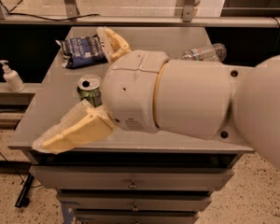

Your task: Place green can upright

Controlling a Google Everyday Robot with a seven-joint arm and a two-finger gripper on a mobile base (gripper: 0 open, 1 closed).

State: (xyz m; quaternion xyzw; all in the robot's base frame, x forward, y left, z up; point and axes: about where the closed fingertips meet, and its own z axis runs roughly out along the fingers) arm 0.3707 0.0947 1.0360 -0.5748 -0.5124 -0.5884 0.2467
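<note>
The green can (90, 93) stands upright on the grey table (56, 85), left of the middle, with its silver top showing. My gripper (73, 88) is open and close to the camera. One cream finger (70, 132) reaches over the table's front left edge. The other finger (113, 42) points to the back. The can stands below them, and its right side is hidden behind the wrist. Neither finger touches it.
A dark blue snack bag (78, 51) lies at the back left of the table. A clear plastic bottle (204, 53) lies on its side at the back right. A soap dispenser (11, 77) stands on a low ledge at the left. Drawers (130, 185) are under the table.
</note>
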